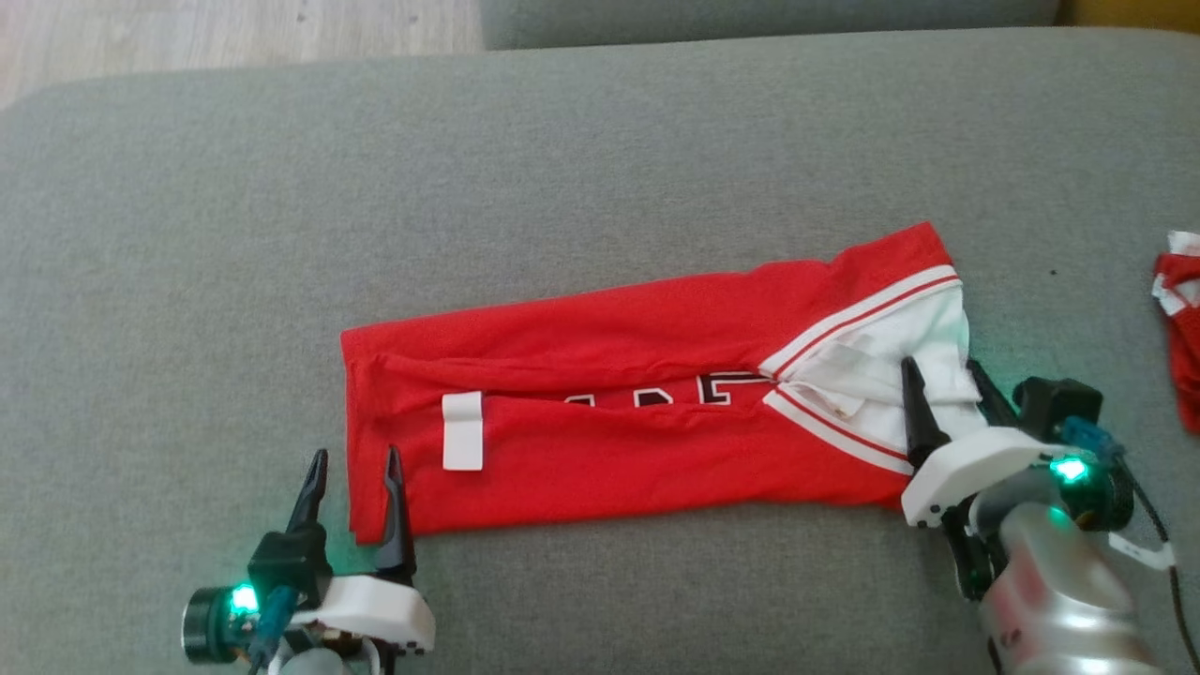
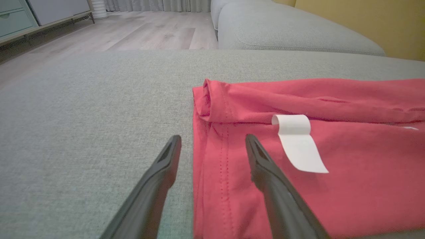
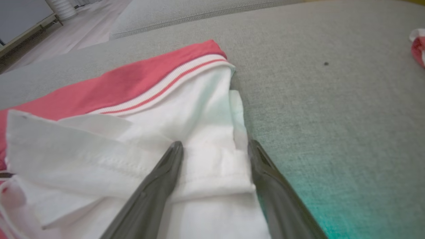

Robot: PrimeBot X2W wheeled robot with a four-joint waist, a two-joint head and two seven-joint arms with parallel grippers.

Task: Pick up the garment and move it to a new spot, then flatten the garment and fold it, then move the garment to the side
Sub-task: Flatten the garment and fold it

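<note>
Fingers of the left gripper (image 1: 356, 459) stand well apart, holding nothing, and straddle the near hem corner of the red knit sports jersey with white striped trim (image 1: 637, 412). The outer finger lies over the grey woven sofa cushion (image 1: 469, 187), the inner finger over red cloth. The jersey lies on that cushion, folded lengthwise into a long strip that stretches from between these fingers across to the right gripper (image 1: 941, 367). Just beyond the inner left fingertip, a white rectangular fabric label (image 1: 462, 431) lies flat on the red cloth, one end tucked under the folded edge. The right gripper's fingers are likewise spread with nothing gripped, over the white end of the jersey. White cloth lies between them, and the outer fingertip sits at the cloth's edge beside bare cushion. Whether the tips press the fabric cannot be told. Well off to the outer side of the right fingers, a small crumpled red-and-white cloth (image 1: 1183, 328) lies apart on the cushion.
</note>
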